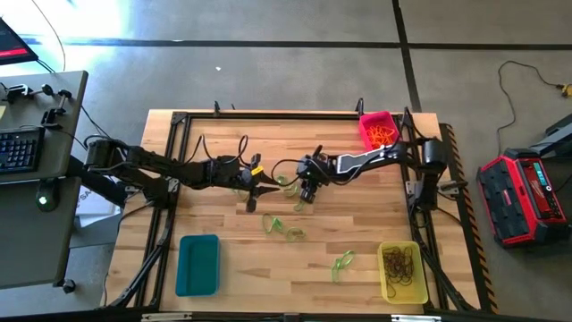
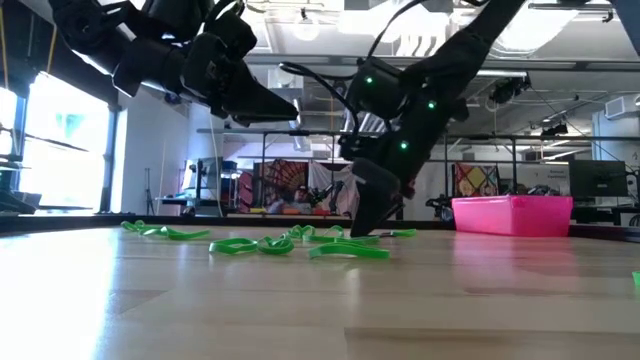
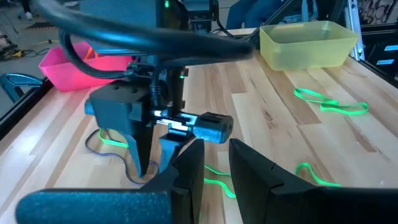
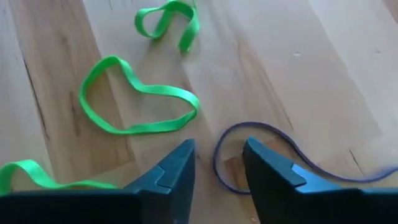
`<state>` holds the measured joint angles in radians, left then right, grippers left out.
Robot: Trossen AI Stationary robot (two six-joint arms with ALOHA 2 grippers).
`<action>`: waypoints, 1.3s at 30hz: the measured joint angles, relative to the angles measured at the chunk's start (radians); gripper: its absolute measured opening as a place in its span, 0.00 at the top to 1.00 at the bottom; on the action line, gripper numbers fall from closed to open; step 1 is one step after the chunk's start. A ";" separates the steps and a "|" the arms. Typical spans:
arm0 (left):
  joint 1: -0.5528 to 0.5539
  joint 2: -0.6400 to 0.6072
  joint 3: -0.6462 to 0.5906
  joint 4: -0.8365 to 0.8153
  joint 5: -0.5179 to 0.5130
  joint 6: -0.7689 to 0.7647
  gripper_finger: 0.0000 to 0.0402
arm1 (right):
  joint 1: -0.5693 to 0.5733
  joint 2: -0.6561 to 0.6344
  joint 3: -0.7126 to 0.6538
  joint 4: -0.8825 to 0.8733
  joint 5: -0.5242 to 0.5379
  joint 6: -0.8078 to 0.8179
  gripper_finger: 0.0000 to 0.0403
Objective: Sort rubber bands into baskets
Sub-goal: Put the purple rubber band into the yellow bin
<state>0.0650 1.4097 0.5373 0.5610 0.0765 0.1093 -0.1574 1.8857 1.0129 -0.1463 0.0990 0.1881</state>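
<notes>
My right gripper [image 4: 217, 165] is low over the middle of the wooden table [image 1: 295, 268], its two dark fingers parted with a gap between them and holding nothing. A thin dark rubber band [image 4: 261, 155] lies flat on the wood directly at the fingertips, its curve running under and just past them; whether a finger touches it, I cannot tell. Two bright green bands [image 4: 134, 99] lie near it, farther ahead. My left gripper [image 1: 259, 186] hovers above the table just beside the right one, its fingers slightly apart, empty. The pink basket [image 1: 377, 130] with orange bands sits at the far right corner, the yellow basket [image 1: 402, 271] with dark bands at the near right, and the teal basket [image 1: 197, 264] at the near left.
</notes>
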 joint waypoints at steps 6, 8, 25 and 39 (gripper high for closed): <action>0.000 0.000 0.000 0.001 0.000 0.000 0.84 | -0.006 0.015 0.005 -0.007 -0.006 0.036 0.79; 0.000 0.000 0.000 0.003 0.000 0.000 0.84 | -0.014 0.018 0.006 -0.014 -0.015 0.033 0.87; -0.003 0.000 0.000 0.013 0.005 -0.072 0.84 | 0.053 -0.206 0.000 -0.259 0.096 0.072 1.00; -0.002 0.000 0.000 0.011 0.009 -0.073 0.84 | 0.296 -0.493 0.001 -0.488 0.355 0.284 1.00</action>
<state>0.0626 1.4097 0.5373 0.5721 0.0856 0.0361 0.1384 1.3927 1.0138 -0.6343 0.4543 0.4720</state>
